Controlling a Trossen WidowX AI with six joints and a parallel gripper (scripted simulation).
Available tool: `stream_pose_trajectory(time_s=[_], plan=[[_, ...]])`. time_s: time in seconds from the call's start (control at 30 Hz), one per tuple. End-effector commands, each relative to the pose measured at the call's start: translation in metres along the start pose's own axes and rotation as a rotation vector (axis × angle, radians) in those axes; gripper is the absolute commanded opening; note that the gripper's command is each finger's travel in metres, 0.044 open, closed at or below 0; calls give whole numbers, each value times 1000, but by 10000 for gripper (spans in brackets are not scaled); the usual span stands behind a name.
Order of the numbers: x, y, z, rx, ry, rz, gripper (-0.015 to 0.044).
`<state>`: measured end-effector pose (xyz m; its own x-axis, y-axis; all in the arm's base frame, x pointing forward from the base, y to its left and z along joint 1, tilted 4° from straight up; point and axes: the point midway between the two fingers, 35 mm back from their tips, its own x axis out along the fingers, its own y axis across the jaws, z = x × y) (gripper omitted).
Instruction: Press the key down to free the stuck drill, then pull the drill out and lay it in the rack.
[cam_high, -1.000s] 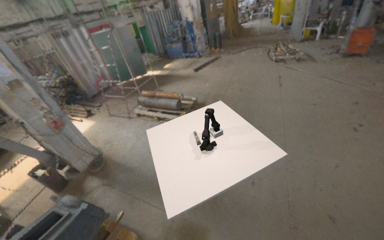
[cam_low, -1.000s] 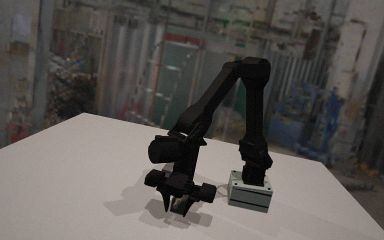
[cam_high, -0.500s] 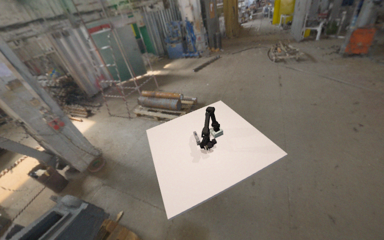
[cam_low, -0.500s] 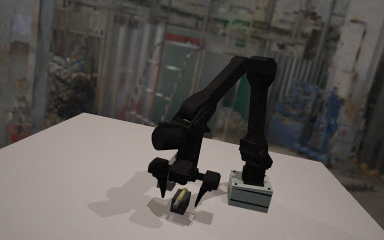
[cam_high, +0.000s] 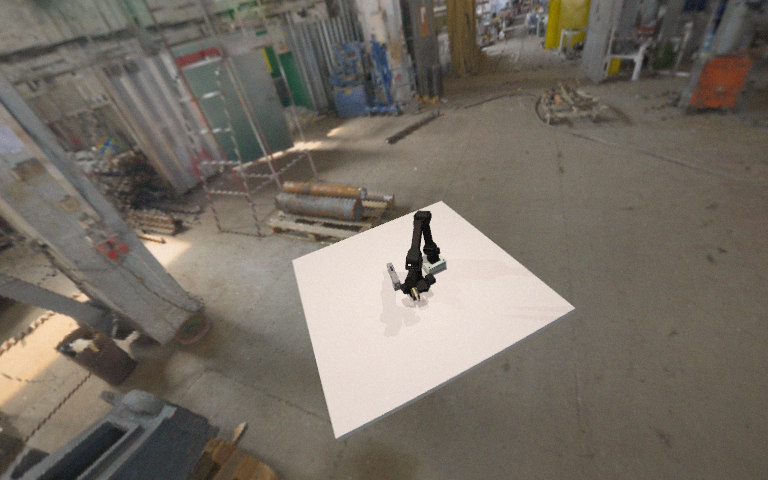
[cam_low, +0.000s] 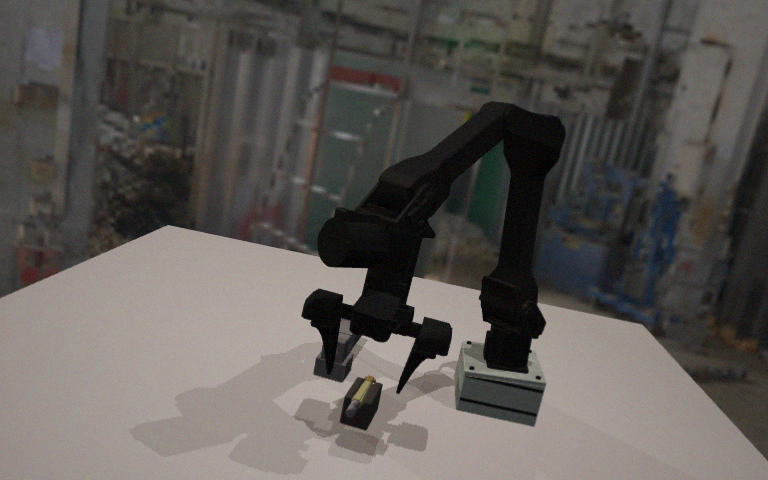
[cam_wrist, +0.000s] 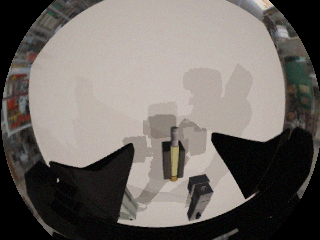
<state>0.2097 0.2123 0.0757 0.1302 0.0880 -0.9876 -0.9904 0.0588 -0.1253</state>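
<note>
The drill, a yellow rod with a grey end (cam_high: 415, 293) (cam_low: 367, 391) (cam_wrist: 174, 155), lies lengthwise on the small dark rack (cam_low: 363, 420) (cam_wrist: 166, 167). My gripper (cam_low: 364, 382) (cam_wrist: 173, 142) is wide open and empty, its fingers on either side of the drill and above it, not touching it. A long grey block (cam_high: 393, 275) (cam_low: 333, 370) (cam_wrist: 200, 200) stands on the table beside the rack, towards the arm's side in the wrist view. It holds no drill that I can see. The key cannot be told apart clearly on this block.
The arm's pale box-shaped base (cam_high: 436, 266) (cam_low: 498, 399) (cam_wrist: 128, 206) stands on the white table (cam_high: 362, 384) (cam_low: 169, 271) (cam_wrist: 140, 55), on the other side of the rack from the grey block. In the exterior view, one finger hangs in front of the grey block.
</note>
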Motion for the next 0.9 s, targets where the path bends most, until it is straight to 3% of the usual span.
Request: stream_pose_trajectory(time_s=[0.0, 0.47, 0.87], plan=[[-18, 13, 34, -122, -97, -62, 440], [-133, 136, 157, -704, -643, -233, 440], [-277, 284, 163, -1119, -1209, -267, 440]])
